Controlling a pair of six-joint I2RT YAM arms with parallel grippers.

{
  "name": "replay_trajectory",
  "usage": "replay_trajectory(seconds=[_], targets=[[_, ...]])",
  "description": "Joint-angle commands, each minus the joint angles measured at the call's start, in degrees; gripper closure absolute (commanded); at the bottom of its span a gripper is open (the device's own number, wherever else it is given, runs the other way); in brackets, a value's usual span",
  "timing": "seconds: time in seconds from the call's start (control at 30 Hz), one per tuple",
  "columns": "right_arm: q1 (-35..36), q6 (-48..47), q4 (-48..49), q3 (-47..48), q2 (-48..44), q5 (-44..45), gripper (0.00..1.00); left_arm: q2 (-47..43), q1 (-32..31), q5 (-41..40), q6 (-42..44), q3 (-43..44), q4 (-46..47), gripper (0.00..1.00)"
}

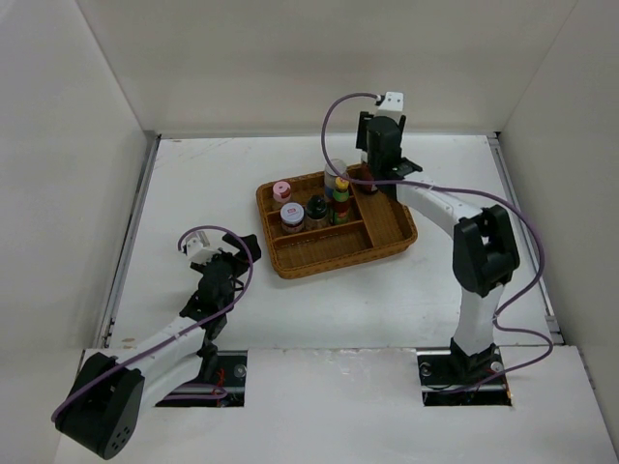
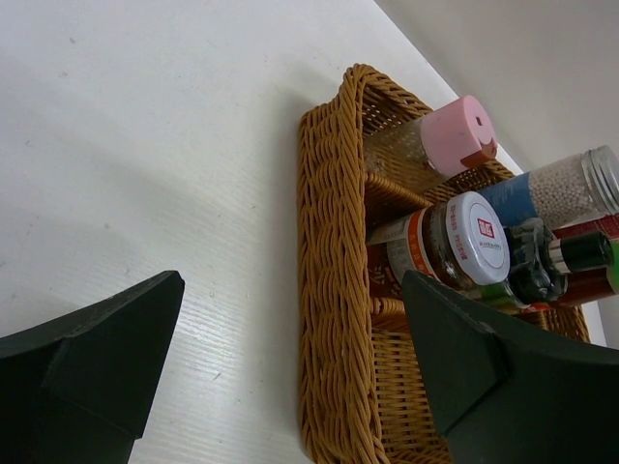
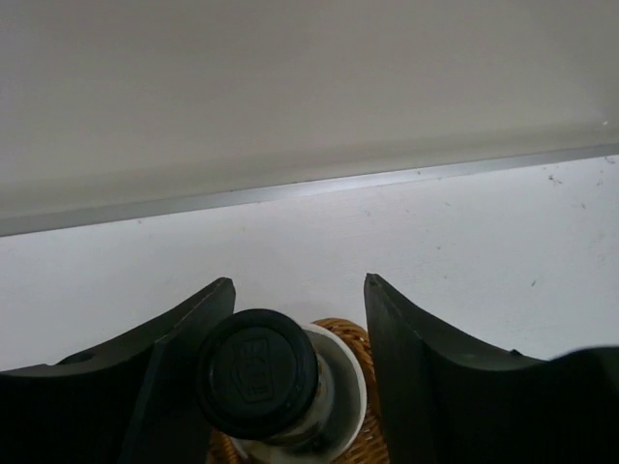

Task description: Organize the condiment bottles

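Observation:
The condiment bottles stand in the back compartments of a brown wicker tray [image 1: 329, 263]. They are a pink-lidded jar [image 1: 281, 190], a white-lidded jar [image 1: 292, 215], a dark shaker [image 1: 316, 210], a green yellow-capped bottle [image 1: 340, 199] and a grey-capped jar [image 1: 335, 174]. My right gripper [image 1: 383, 164] hangs over the tray's back right corner. In the right wrist view it [image 3: 300, 290] is open around the black cap [image 3: 256, 372] of the sauce bottle; the cap sits by the left finger, clear of the right. My left gripper [image 1: 228, 255] is open and empty left of the tray.
In the left wrist view my open gripper [image 2: 290, 285] faces the tray's side wall [image 2: 334, 290], with the pink-lidded jar [image 2: 455, 135], white-lidded jar [image 2: 474, 237], shaker [image 2: 530, 263] and grey-capped jar [image 2: 571, 188] behind. White walls enclose the table.

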Motion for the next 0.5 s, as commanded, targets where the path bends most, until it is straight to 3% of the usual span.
replay_trajectory(seconds=[0.0,0.3,0.47], targets=[[0.7,1.3,5.3,-0.6,-3.9,0.5,0.34,-0.3,0.4,0.1,-0.2,0.3,3.2,0.00],[1.4,3.0,3.8,-3.4,-11.4,0.0,0.00,-0.8,0.6,-0.5,-0.1,0.3,2.8,0.00],[1.2,5.4,3.7,-10.0,-20.9,-0.3,0.00,-1.4,0.9,-0.8,-0.2,0.2,2.3,0.00]])
